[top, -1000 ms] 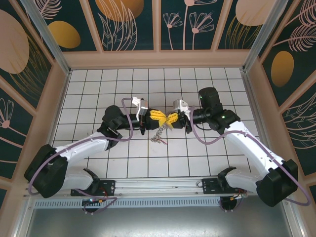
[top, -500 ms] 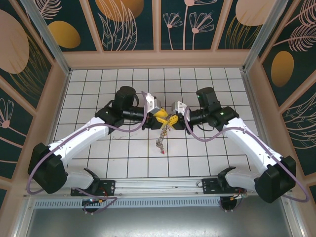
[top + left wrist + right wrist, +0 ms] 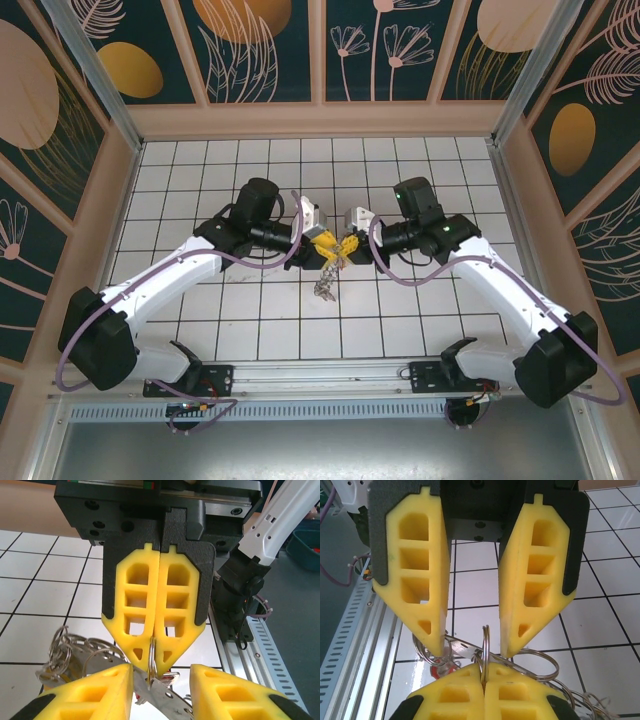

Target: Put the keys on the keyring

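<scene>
**Position.** The two grippers meet tip to tip over the middle of the tiled table (image 3: 420, 310), pointing at each other.

**Right gripper (image 3: 348, 245).** Clenched. In the left wrist view its yellow fingers (image 3: 137, 586) press flush along their whole length. The keyring (image 3: 151, 654), seen edge-on, is pinched at their tips.

**Left gripper (image 3: 322, 243).** Released. In the right wrist view its fingers (image 3: 437, 580) stand apart with a clear gap. The keyring's thin edge sits inside that gap and touches neither inner face as far as can be seen. One fingertip lies just beside a smaller loop and a flat silvery key blade (image 3: 462, 647). Whether it bears on them cannot be told.

**Load.** A bunch of links (image 3: 62, 647) hangs from the keyring to one side. From above, the bunch drops below the grippers toward the tiles. Contact with the tiles cannot be told.

**Clearances.**
- The tightest spot is at the tips, where the left fingertips flank the right gripper's closed tip, just beside it.
- Bare tiles lie on every side of the meeting point.
- The wooden side walls (image 3: 118, 200) are well apart from the grippers.
- The rail (image 3: 320, 378) at the near edge is well apart from the hanging links.
</scene>
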